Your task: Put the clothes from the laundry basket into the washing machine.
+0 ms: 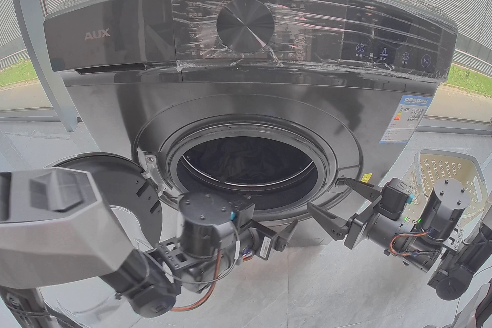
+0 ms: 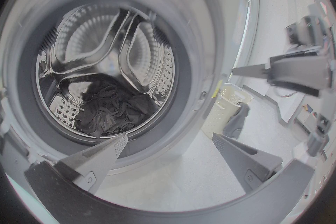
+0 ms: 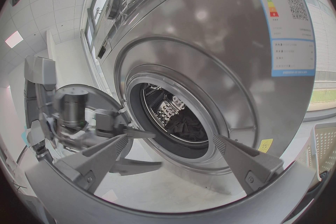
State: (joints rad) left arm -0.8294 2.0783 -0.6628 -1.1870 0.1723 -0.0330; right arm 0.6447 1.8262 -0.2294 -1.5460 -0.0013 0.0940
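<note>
The washing machine [image 1: 246,88] stands in front of me with its round door [image 1: 118,190] swung open to the left. Dark clothes [image 1: 246,160] lie in the drum, and the left wrist view shows them as a crumpled pile [image 2: 108,109] on the drum floor. My left gripper [image 1: 284,234] hangs open and empty just below the opening's lower left rim. My right gripper [image 1: 328,193] is open and empty at the opening's lower right. The cream laundry basket [image 1: 451,175] stands on the floor right of the machine, and a grey cloth [image 2: 238,123] hangs over its rim [image 2: 224,109].
The open door juts out beside my left arm. Pale floor tiles [image 1: 318,283] stretch in front of the machine. Windows and blinds stand behind it. The two grippers are close together below the opening.
</note>
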